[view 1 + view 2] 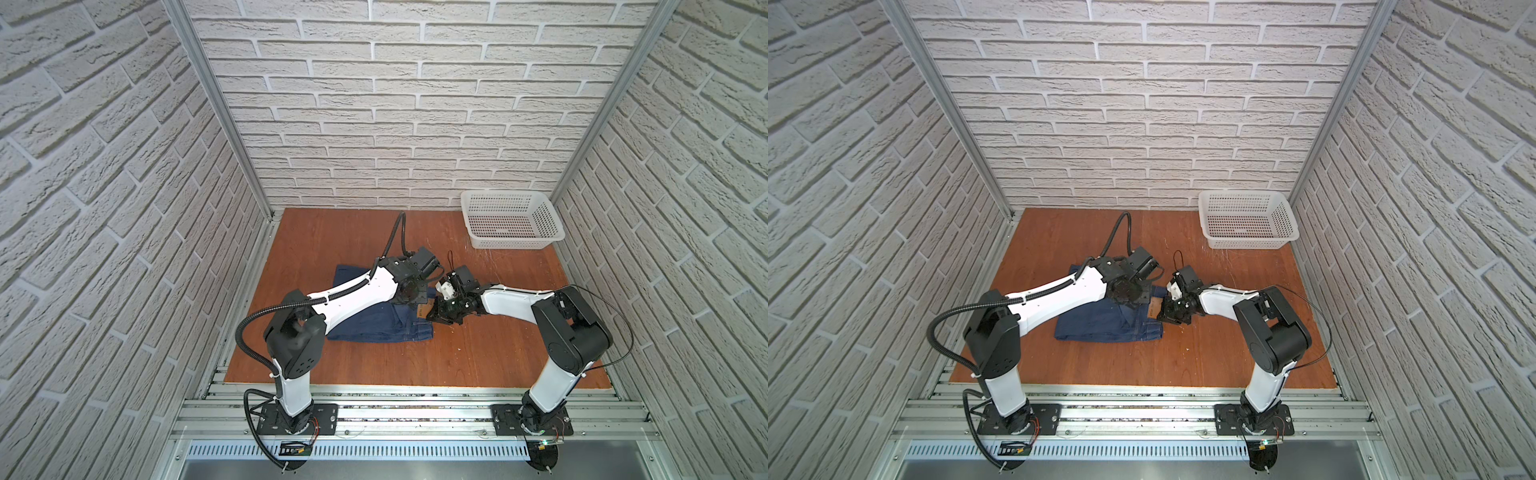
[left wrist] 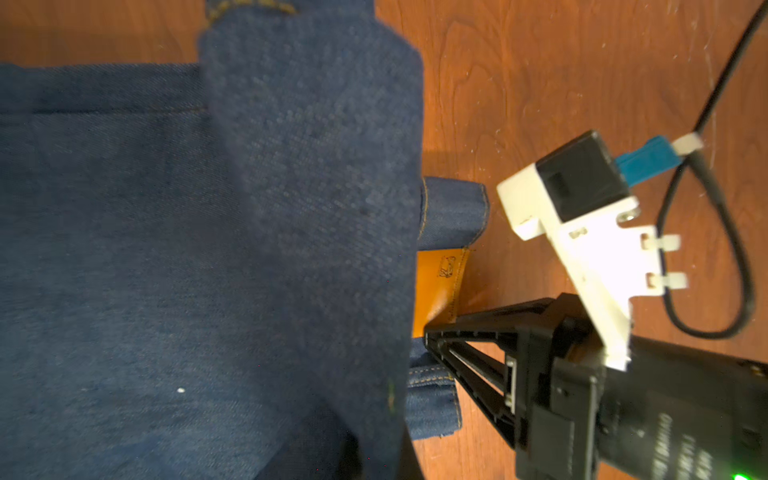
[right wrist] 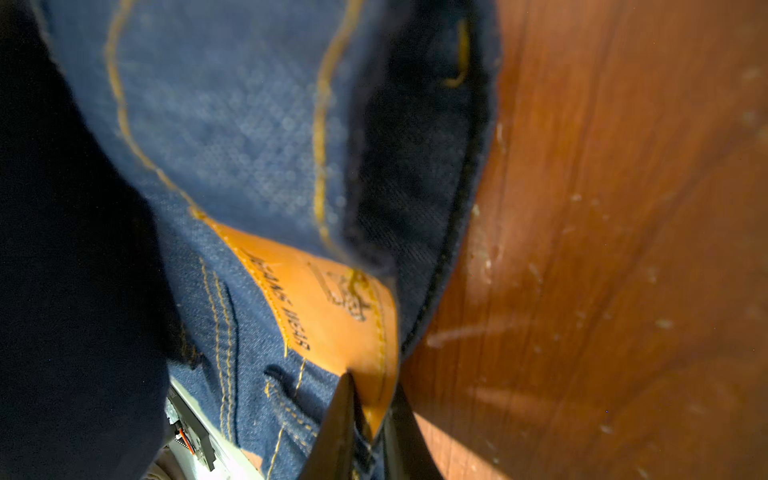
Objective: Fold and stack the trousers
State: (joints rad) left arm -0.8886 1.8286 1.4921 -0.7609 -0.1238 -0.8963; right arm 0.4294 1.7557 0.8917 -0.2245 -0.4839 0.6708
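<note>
Soft, heavyish denim, the trousers (image 1: 374, 326) likely sag unless gripped at stiff seams — right gripper (image 3: 370, 388) fingers pinch the patched waistband (image 3: 324, 307), left gripper (image 1: 412, 306) fingers clamp a lifted fold.

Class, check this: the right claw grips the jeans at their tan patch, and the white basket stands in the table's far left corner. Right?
Not quite. The white basket stands in the far right corner, as both top views show. The right claw does grip the jeans at the tan patch.
</note>
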